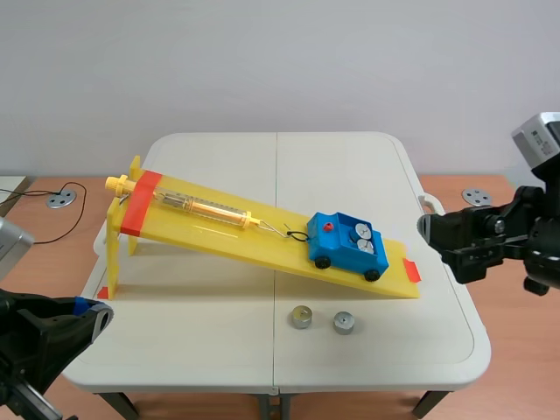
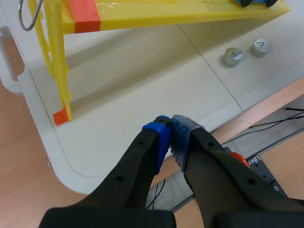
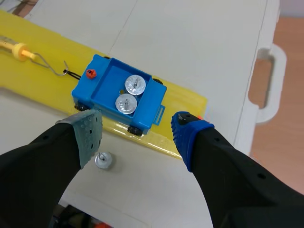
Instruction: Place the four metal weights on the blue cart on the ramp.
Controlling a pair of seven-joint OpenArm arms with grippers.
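White folding counter [image 1: 219,350] across the middle of the scene view. On it, slanting from 10 o'clock down to 4 o'clock, a long yellow plastic ramp [image 1: 219,234]: high end on yellow legs near 9 o'clock, low end resting on the counter, orange-red tape bands across both ends.

Black left arm [image 1: 39,337] low at 7 o'clock, off the counter's near corner. Left jaws closed on nothing, blue pads pressed together, well apart from ramp and weights. Black right arm [image 1: 486,236] at 3 o'clock, just past the counter's edge. Right jaws part open, gripping nothing, cart ahead of and below them in the right wrist view.

Clear tube spring scale with yellow ends [image 1: 206,207] lying along the ramp's upper half, wire hook at its lower end meeting a black string loop at the cart's front.

Blue plastic cart with black wheels [image 1: 337,255] on the ramp's lower part, toward 4 o'clock.

Two round silver metal weights side by side in the cart's tray: upper loaded weight [image 1: 360,233], lower loaded weight [image 1: 366,247]. Two more standing on bare counter near 5 o'clock, just beside the ramp's low end: one loose weight [image 1: 302,317], other loose weight [image 1: 344,323] at its 3 o'clock, near but apart.
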